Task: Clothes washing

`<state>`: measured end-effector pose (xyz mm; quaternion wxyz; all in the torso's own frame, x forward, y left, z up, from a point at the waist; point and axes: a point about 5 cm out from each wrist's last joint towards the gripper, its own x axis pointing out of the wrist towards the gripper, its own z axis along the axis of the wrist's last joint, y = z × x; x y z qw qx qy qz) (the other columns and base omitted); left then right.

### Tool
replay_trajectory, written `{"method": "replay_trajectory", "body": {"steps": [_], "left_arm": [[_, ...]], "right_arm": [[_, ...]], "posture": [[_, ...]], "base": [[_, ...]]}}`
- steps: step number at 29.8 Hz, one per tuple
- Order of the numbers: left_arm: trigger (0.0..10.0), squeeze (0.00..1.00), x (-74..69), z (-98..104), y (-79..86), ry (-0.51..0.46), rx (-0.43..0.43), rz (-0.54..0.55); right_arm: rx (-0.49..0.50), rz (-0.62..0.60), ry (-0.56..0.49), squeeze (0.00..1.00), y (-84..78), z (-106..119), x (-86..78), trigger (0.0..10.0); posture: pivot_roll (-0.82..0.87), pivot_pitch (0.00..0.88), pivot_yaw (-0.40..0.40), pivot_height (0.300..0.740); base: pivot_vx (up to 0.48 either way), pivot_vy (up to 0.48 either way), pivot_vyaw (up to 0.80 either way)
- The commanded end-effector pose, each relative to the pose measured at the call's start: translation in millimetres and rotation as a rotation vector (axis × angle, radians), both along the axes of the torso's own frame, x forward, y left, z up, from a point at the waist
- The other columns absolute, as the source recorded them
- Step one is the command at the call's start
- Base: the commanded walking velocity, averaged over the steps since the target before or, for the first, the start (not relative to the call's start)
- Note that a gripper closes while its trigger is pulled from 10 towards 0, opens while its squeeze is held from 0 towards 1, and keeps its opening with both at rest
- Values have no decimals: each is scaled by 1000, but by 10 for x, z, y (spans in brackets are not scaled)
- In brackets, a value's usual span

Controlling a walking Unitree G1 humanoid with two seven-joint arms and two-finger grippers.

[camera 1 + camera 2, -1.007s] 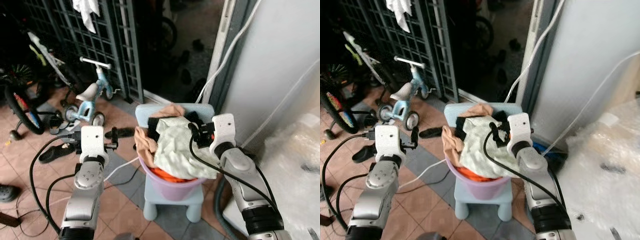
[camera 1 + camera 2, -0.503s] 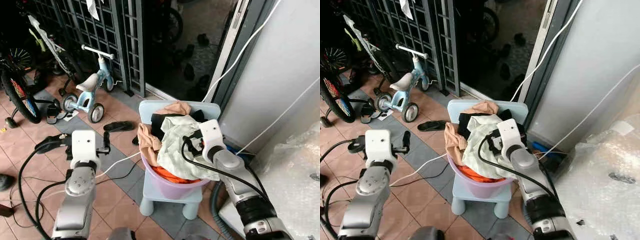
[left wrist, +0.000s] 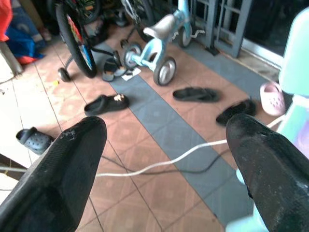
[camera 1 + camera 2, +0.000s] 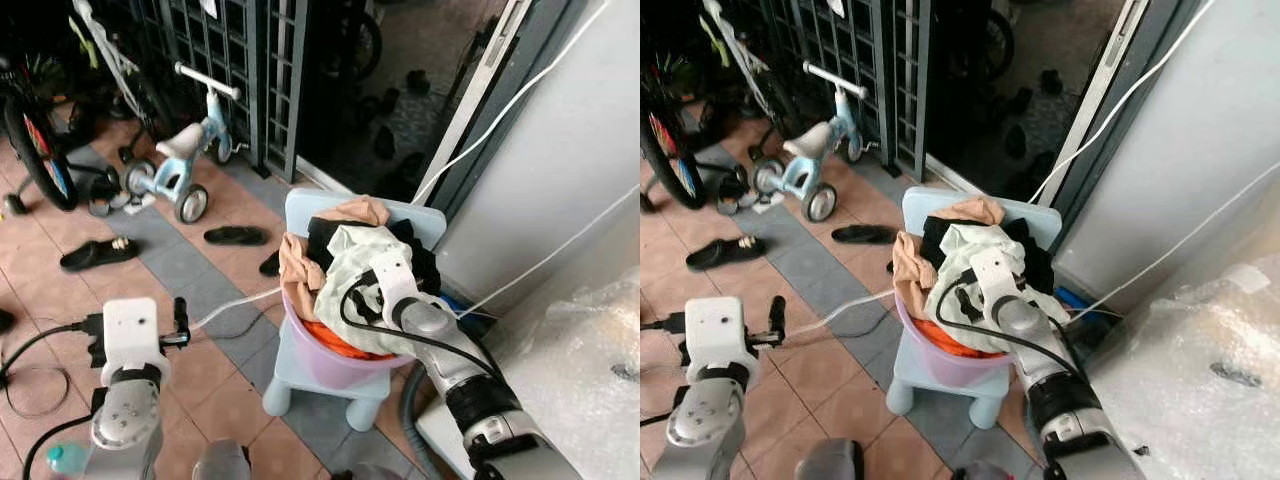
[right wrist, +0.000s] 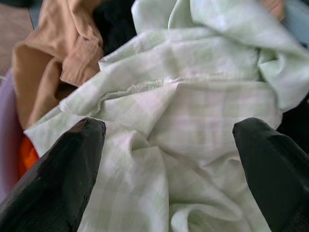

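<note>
A purple basket (image 4: 322, 362) heaped with clothes stands on a small light-blue chair (image 4: 300, 207). On top lies a pale green checked cloth (image 5: 193, 121), with a tan garment (image 4: 296, 274), black pieces and something orange under it. My right gripper (image 5: 169, 127) hovers open right over the green cloth, one finger on each side of a fold, nothing pinched. My left gripper (image 3: 164, 124) hangs open over the tiled floor, left of the chair, and holds nothing.
A white cable (image 4: 236, 306) runs over the floor to the chair. Slippers (image 4: 236, 236) and a blue balance bike (image 4: 186, 160) lie to the left, before a metal grille (image 4: 232, 50). A grey wall (image 4: 560, 150) and plastic wrap (image 4: 590, 370) close the right side.
The whole view has shifted as the camera moved. My right gripper has stayed at the green cloth, closer over the pile. The left arm has sunk lower and further left.
</note>
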<state>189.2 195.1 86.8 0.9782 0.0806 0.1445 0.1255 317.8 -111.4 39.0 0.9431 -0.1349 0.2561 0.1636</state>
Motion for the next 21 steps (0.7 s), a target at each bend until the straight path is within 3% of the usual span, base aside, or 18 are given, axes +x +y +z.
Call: {"method": "replay_trajectory", "body": {"steps": [1,4,5,6,7,9,14,21], "left_arm": [[10000,0,-1,60,-41,-11,8,-22],[10000,0,-31,99,-53,-10,24,-36],[10000,0,-52,117,-63,-5,34,-46],[10000,0,-52,117,-63,-5,34,-46],[10000,0,-72,127,-71,-2,43,-55],[10000,0,-106,123,-76,7,44,-54],[10000,0,-153,123,-99,19,39,-46],[10000,0,-174,115,-104,35,34,-39]], "right_arm": [[10,-28,7,0,4,-10,38,10000],[47,-34,40,0,136,-58,50,10000],[55,-24,60,0,216,-85,42,8824],[55,-24,60,0,216,-85,42,8824],[75,-17,84,0,301,-109,26,3255],[93,-18,123,0,410,-157,-13,0],[93,-33,171,0,516,-237,-83,0],[23,-49,206,0,442,-375,-183,0]], "posture": [[209,135,-113,740],[224,143,-114,740],[228,147,-118,740],[228,147,-118,740],[229,157,-123,740],[233,166,-130,740],[246,171,-143,740],[249,171,-150,740]], "base": [[0,0,0],[0,0,0],[0,0,0],[0,0,0],[0,0,0],[0,0,0],[0,0,0],[0,0,0]]}}
